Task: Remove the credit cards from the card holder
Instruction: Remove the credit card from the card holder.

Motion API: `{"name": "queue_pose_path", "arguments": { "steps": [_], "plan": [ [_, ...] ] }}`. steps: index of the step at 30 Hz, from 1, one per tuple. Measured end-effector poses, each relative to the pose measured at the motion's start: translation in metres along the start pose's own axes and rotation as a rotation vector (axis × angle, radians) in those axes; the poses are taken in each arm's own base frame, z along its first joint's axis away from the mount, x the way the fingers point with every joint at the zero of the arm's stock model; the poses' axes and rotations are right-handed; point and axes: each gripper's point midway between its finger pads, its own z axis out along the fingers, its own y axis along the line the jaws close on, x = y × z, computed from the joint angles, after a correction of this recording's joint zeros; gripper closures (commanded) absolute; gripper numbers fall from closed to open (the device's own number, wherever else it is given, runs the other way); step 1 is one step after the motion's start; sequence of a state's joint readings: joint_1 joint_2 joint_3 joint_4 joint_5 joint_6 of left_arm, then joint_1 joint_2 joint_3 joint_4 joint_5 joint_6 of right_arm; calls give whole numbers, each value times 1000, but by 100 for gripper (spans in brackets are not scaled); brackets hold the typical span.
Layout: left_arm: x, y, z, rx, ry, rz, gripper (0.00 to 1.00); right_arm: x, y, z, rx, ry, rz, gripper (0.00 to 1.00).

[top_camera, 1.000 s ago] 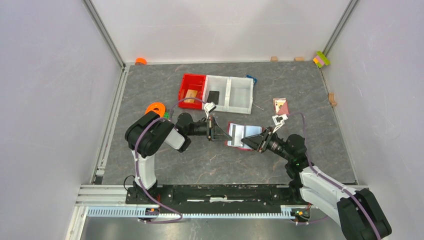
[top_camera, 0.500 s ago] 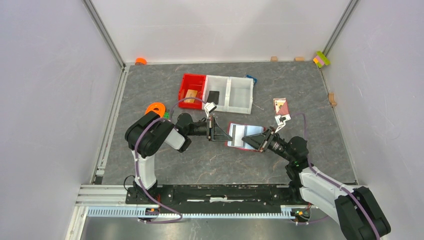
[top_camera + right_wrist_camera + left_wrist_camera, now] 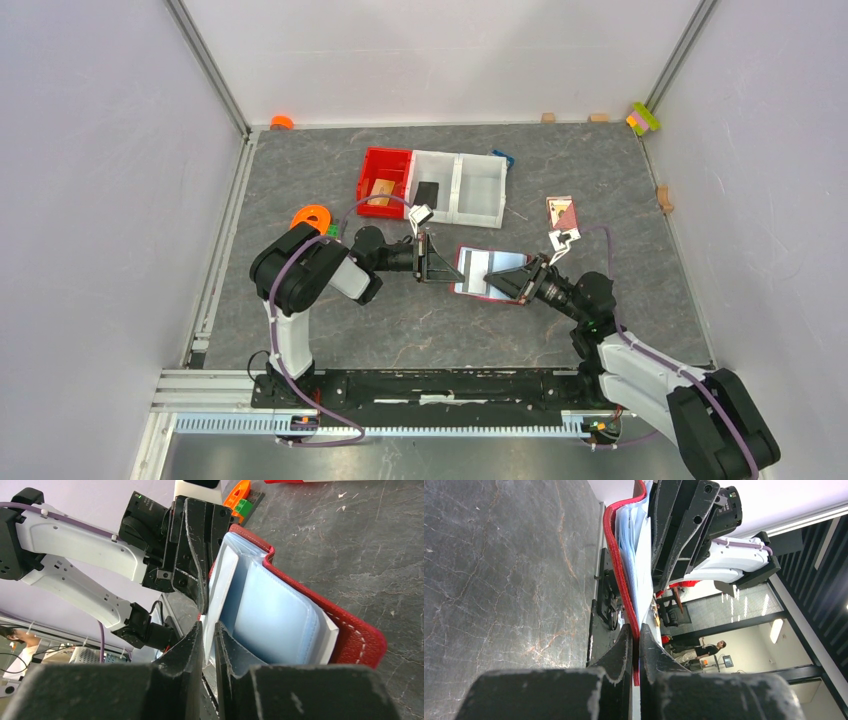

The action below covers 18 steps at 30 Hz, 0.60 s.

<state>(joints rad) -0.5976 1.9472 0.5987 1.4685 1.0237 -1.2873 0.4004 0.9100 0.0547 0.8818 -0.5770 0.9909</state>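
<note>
Jaws of the right gripper [image 3: 209, 630] pinch the card holder's [image 3: 357, 640] pale card [image 3: 220, 580].

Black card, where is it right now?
In the top view, the black card lies in the white tray's left compartment, right beside the red bin holding the tan card.

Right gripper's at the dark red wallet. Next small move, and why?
Probably close the right gripper fully before any pull. It straddles the edge of the thin pale grey-blue card standing in the dark red folding wallet, firm grip unclear. The left gripper is shut on the wallet's rim, bracing it.
</note>
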Motion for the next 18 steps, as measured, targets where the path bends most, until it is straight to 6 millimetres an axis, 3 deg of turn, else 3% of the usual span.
{"name": "queue_pose_path", "arguments": {
  "steps": [3,7,9,14,18],
  "plan": [
    [0,0,0,0,0,0,98,1,-2,0,5,5,4,86],
    [0,0,0,0,1,0,98,2,-2,0,3,8,1,100],
    [0,0,0,0,2,0,98,2,-2,0,5,9,1,100],
    [1,0,0,1,5,-1,83,4,-5,-1,20,18,-2,100],
    [2,0,0,2,8,-1,83,5,-8,-2,40,25,-20,100]
  ]
}}
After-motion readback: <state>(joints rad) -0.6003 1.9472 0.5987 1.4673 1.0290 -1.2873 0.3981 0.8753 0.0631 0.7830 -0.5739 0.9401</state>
